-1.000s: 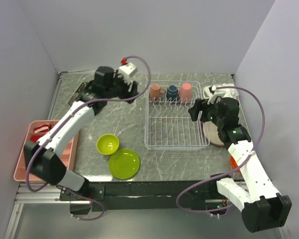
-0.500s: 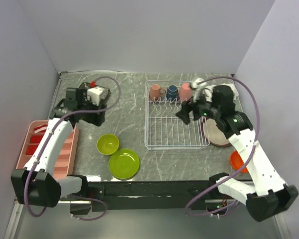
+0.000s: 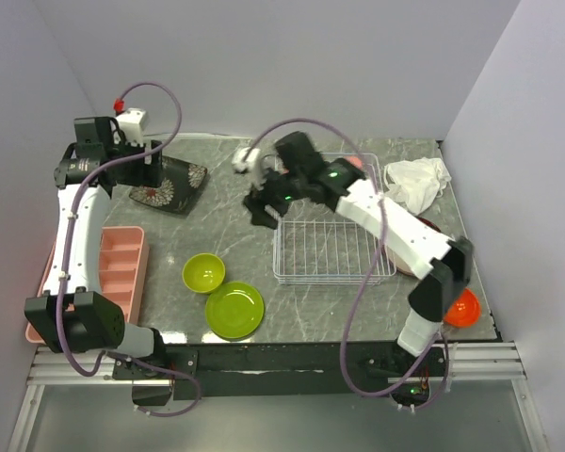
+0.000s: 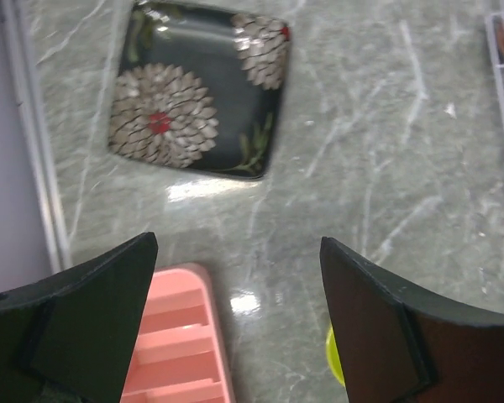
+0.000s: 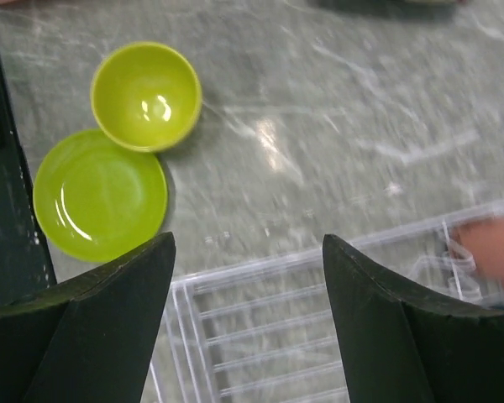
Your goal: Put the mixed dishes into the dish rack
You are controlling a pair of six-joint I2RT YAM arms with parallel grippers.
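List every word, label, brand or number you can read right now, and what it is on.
None: no view shows readable text.
The black floral square plate bears only flower patterns.
The lime green bowl, lime green plate, dish rack and pink tray look unmarked.
The right arm shows a small green light, no lettering.

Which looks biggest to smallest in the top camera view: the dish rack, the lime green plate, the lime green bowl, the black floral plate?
1. dish rack
2. lime green plate and black floral plate: about alike; the floral one sits partly behind the left arm, so unranked
3. lime green bowl
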